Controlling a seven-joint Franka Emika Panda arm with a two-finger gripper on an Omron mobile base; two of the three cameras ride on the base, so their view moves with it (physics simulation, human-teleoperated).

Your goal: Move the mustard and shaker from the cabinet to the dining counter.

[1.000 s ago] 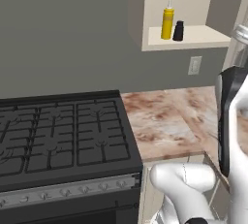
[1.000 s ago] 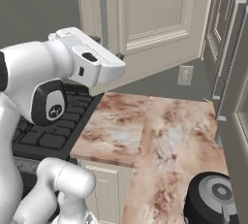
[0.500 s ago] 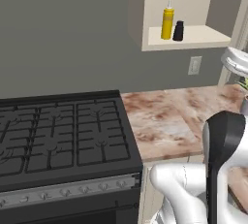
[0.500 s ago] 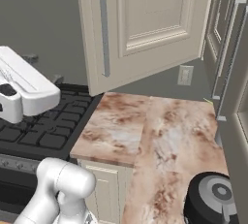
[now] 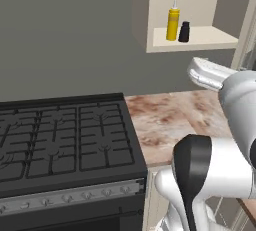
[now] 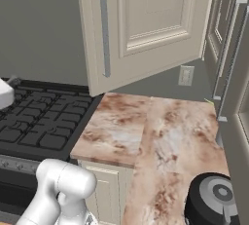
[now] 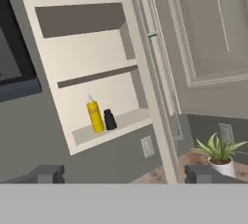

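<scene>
Upper right, the open cabinet (image 5: 200, 37) holds the mustard (image 5: 173, 23) beside the shaker (image 5: 184, 32) on its shelf; pincer (image 7: 123, 173) released.

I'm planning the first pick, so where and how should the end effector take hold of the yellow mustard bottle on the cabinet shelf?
Grip the mustard around its straight yellow body, below the thin white nozzle, coming level from the cabinet's open front. It stands upright, and the black shaker sits close by one side, so the fingers would probably need care there.
</scene>
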